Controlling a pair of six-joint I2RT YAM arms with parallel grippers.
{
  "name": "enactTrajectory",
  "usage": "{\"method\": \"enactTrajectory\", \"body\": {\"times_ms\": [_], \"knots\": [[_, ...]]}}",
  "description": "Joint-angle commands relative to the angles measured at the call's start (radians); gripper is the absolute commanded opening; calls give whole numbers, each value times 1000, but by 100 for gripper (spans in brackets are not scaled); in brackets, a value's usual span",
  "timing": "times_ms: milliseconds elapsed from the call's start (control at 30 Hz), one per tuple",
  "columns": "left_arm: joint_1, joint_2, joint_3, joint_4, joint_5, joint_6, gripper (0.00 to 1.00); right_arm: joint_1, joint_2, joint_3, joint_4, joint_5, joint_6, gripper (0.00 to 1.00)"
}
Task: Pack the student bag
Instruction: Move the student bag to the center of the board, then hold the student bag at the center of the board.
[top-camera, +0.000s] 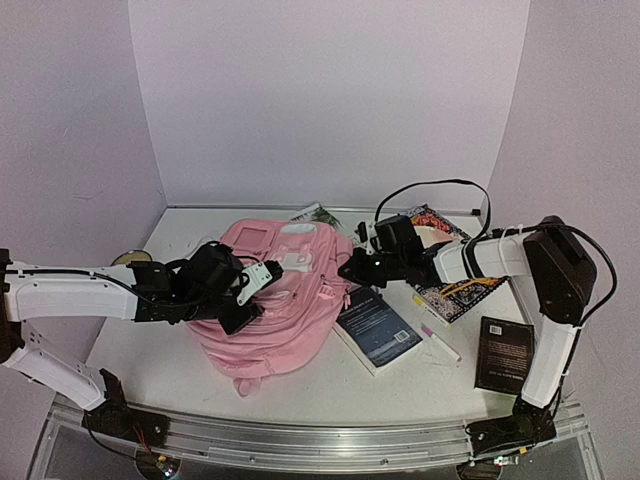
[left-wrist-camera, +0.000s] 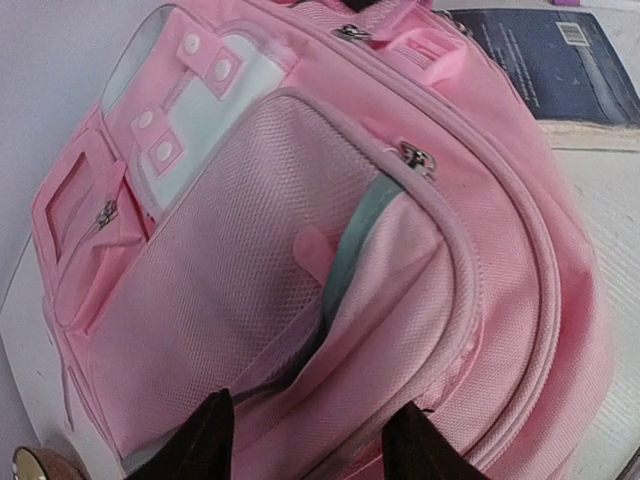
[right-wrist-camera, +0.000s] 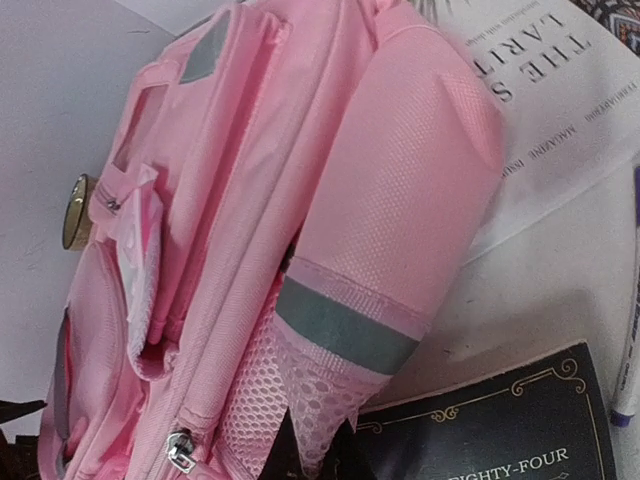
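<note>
The student bag (top-camera: 285, 310) is a large pink backpack lying flat mid-table. My left gripper (top-camera: 252, 292) hovers over its front; in the left wrist view the dark fingers (left-wrist-camera: 208, 442) stand apart, open, above the front pocket of the student bag (left-wrist-camera: 300, 250), whose zip gapes with a grey-green lining showing. My right gripper (top-camera: 350, 268) is at the bag's right side. In the right wrist view that gripper (right-wrist-camera: 325, 465) is shut on the pink mesh side pocket (right-wrist-camera: 320, 410) of the student bag (right-wrist-camera: 250, 200), just below a grey band.
A dark blue book (top-camera: 378, 325) lies against the bag's right side, with a pen (top-camera: 440, 343) beside it. A patterned book (top-camera: 455, 280) sits under the right arm and a black book (top-camera: 505, 352) at the near right. A round gold object (top-camera: 130, 258) is at the far left.
</note>
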Motion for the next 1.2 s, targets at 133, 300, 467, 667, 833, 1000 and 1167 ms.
{"method": "enactTrajectory", "body": {"times_ms": [133, 300, 467, 667, 833, 1000, 1167], "knots": [[4, -71, 69, 47, -93, -254, 75, 41, 41, -1, 116, 106, 95, 11], [-30, -80, 98, 21, -91, -311, 83, 36, -21, -31, 84, 115, -3, 36], [-51, -84, 128, -28, -149, -339, 84, -9, -108, -106, 45, 35, -132, 54], [-53, -82, 153, -72, -115, -352, 85, -32, -192, -222, 53, -47, -251, 62], [-99, 23, 189, -72, -125, -366, 85, -40, -182, -306, 159, -175, -310, 57], [-142, 132, 227, -73, -172, -369, 85, -43, -109, -334, 260, -272, -335, 45], [-148, 207, 240, -75, -187, -364, 85, -43, -46, -358, 362, -334, -309, 41]]}}
